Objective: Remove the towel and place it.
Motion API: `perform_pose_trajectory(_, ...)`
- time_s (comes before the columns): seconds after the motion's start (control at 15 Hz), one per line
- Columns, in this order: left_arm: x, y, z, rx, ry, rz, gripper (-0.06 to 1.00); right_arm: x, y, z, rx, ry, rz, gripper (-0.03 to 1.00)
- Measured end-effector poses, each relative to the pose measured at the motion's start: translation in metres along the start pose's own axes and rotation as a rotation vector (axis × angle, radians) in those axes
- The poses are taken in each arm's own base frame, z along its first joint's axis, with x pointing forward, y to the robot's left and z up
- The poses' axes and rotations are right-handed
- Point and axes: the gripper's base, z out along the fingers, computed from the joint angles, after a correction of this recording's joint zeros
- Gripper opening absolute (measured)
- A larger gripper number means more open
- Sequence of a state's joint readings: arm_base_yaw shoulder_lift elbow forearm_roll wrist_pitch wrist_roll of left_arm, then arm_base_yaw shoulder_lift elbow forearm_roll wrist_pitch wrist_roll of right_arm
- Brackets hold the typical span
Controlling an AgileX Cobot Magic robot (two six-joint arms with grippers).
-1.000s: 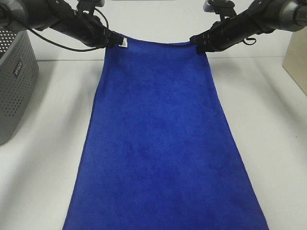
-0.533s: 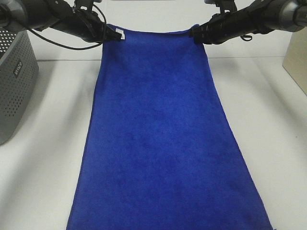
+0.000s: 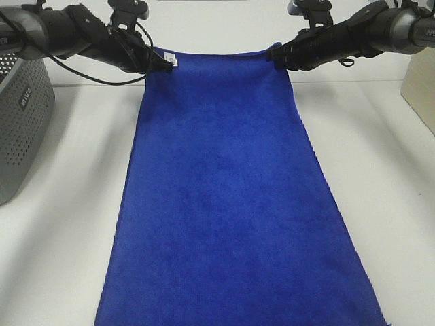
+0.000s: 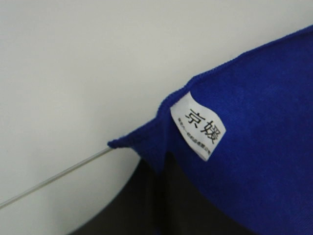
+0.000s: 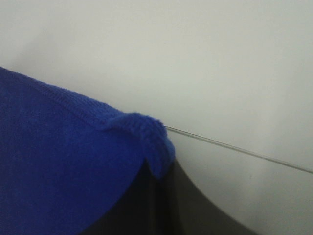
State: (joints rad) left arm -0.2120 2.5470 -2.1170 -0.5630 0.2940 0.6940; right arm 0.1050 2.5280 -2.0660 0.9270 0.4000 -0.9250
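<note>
Towel [image 3: 224,197]: soft, limp, light; hangs centre frame. Left end effector [image 3: 161,61] clamped on tagged top corner, right end effector [image 3: 277,57] on other. Corners: best hold.

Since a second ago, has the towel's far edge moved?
Hardly. The towel's far edge stayed at about the same height in the overhead view, above the table's back edge.
</note>
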Motion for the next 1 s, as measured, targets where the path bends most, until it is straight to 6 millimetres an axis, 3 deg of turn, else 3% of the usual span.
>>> perform_pose_trajectory(0.33,0.015,0.002,0.012,-0.028,-0.004,-0.005,0.00,0.023,-0.008,0.018,0.016,0.036,0.022,0.03)
perform_pose_trajectory(0.8,0.032,0.004,0.025,-0.060,-0.008,-0.008,0.01,0.027,-0.012,0.022,0.047,0.021,0.033,0.04)
perform_pose_trajectory(1.0,0.032,0.005,0.026,-0.066,-0.013,-0.008,0.10,0.027,-0.012,0.022,0.048,0.019,0.035,0.16)
